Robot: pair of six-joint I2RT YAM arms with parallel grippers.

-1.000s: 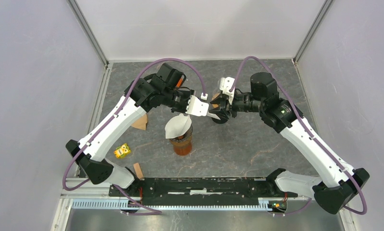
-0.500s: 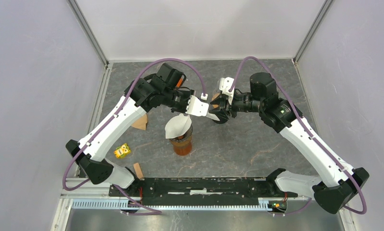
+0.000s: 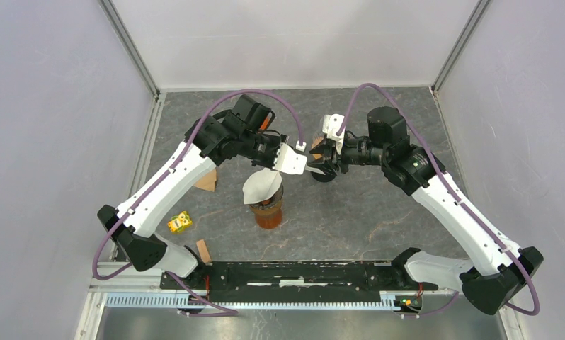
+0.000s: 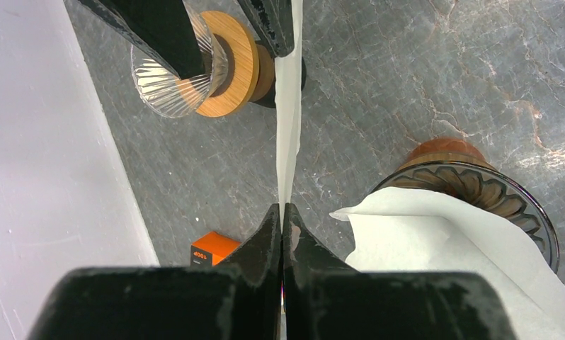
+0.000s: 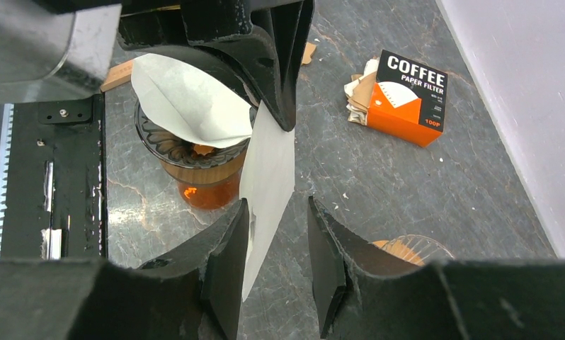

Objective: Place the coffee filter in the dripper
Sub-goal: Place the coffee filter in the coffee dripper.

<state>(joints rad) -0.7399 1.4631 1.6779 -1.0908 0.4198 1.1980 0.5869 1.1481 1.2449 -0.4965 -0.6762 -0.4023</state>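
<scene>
My left gripper [image 4: 282, 207] is shut on one edge of a white paper coffee filter [image 4: 288, 127], seen edge-on and held in the air. The filter's [image 5: 269, 170] free corner hangs between the parted jaws of my open right gripper [image 5: 277, 202], close against its left finger. The two grippers meet nose to nose above mid-table [image 3: 310, 168]. Below and to the left stands an amber glass dripper [image 3: 267, 202] on its carafe, with another white filter [image 5: 187, 92] sitting loosely in it. A clear dripper [image 4: 195, 67] with a wooden collar lies on the table under the right gripper.
An orange "Coffee Paper Filter" box [image 5: 411, 95] with loose brown filters beside it lies near the back wall. A small yellow object [image 3: 180, 222] and a brown scrap [image 3: 203, 249] lie at the front left. The black base rail [image 3: 301, 275] runs along the near edge.
My left gripper has shifted very slightly with the filter; the right arm has stayed put and both grippers keep their state.
</scene>
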